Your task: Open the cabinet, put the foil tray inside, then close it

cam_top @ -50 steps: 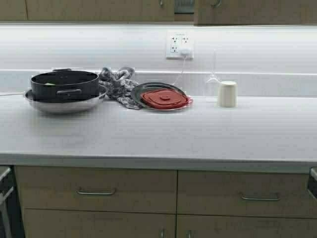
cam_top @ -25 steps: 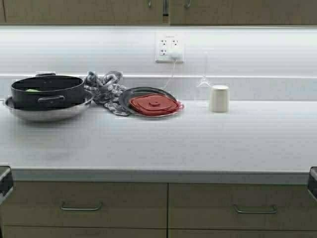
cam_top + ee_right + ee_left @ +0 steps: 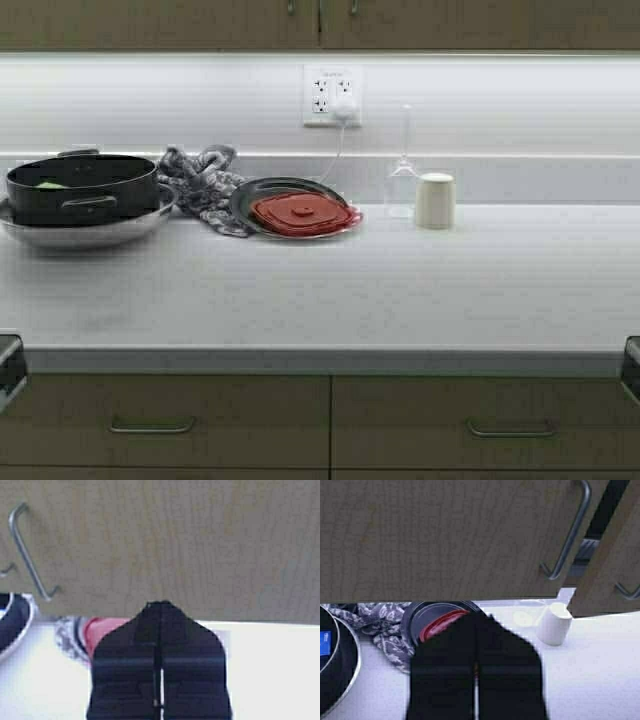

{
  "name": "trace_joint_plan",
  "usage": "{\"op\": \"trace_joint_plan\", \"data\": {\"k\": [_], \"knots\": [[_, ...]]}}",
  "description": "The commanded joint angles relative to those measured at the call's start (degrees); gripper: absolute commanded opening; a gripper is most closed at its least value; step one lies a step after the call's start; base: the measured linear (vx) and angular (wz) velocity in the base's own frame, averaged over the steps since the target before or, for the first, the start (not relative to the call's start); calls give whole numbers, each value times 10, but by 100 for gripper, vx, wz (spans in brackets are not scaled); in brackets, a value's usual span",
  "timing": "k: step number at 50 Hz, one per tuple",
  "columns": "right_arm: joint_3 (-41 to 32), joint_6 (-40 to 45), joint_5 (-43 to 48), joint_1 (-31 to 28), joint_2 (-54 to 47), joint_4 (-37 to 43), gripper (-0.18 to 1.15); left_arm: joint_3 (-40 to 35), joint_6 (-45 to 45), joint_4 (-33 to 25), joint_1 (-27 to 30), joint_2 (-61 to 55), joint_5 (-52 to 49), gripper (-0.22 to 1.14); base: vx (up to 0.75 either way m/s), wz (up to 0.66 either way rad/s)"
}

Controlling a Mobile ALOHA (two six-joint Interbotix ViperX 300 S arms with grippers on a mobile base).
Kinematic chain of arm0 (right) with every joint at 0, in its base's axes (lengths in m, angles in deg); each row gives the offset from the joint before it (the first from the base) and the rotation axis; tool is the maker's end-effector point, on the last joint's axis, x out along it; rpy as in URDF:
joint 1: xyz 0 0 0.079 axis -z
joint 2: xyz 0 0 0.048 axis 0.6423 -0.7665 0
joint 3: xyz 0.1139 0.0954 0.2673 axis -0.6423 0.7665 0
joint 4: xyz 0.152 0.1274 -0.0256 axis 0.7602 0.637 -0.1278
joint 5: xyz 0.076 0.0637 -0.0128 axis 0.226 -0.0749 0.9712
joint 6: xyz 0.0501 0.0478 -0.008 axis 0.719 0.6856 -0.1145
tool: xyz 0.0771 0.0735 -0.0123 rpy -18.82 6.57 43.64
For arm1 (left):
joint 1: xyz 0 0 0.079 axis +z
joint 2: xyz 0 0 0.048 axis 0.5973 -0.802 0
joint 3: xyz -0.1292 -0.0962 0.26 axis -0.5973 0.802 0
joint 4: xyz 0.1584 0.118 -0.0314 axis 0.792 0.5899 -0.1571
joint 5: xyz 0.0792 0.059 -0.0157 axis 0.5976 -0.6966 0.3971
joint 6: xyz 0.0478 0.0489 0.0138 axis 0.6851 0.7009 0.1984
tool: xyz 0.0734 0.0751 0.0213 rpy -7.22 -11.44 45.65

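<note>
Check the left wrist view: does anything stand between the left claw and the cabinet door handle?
Nothing visible does. The left claw, shut, points at the cabinet door, with open air up to its metal handle. The white cup sits lower, on the counter, off that line.

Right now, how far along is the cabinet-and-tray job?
Looks nearly done: no foil tray on the countertop, so it is probably stowed, though unseen. In hand: the left gripper and right gripper, both shut and empty, face the cabinet doors. Left: the left wrist view shows a dark gap between doors; closing seems unfinished.
</note>
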Motion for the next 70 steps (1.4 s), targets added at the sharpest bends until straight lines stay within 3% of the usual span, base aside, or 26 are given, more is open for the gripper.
{"op": "trace_joint_plan", "data": {"k": [1, 70], "knots": [[-4, -2, 3, -1, 8, 1, 7, -8, 3, -1, 0, 12, 4, 4, 0, 0], [0, -3, 0, -1, -4, 1, 7, -6, 1, -1, 0, 4, 4, 4, 0, 0]]}}
